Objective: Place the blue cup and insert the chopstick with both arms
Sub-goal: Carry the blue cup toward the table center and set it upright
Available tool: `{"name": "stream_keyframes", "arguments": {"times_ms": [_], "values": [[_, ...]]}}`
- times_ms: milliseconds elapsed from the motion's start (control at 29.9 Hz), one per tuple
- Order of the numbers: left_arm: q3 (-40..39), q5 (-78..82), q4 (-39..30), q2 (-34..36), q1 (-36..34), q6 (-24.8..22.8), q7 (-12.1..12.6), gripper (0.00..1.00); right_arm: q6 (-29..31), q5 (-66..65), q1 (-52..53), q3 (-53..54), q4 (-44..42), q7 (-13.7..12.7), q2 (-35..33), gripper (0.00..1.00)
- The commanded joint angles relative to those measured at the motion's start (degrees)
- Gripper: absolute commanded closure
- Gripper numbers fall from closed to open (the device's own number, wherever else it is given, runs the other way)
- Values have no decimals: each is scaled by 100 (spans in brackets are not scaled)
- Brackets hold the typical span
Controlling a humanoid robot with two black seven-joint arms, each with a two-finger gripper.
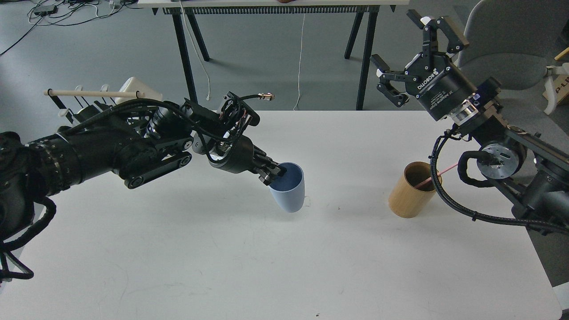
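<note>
The left gripper [276, 172] is clamped on the near-left rim of the blue cup [290, 189], which hangs tilted at mid-table. The right gripper [411, 58], fingers spread and holding nothing, is raised at the far right. The pink chopstick [438, 174] leans in the bamboo holder [411, 190], partly behind the right arm's cable. Released while tilted, the cup would likely tip. The white table [266, 266] stands on a grey floor, with a chair [511, 40] far right.

A white table [222, 249] has a blue cup [290, 191] held above its middle and a bamboo holder [406, 198] to the right.
</note>
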Motion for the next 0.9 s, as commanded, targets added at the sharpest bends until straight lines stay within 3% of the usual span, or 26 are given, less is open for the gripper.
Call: {"name": "stream_keyframes", "arguments": {"times_ms": [0,335,870], "values": [[113,3,195,-339,-54,6,0,94,0,0,-10,3,-9,0,-5,0],[394,3,889,-1034,-143,23,0,93,0,0,-36,3,-96,0,4,0],[597,-15,1136,-1087,-90,67,0,89,0,0,-53,-6,-96,0,66,0]]}}
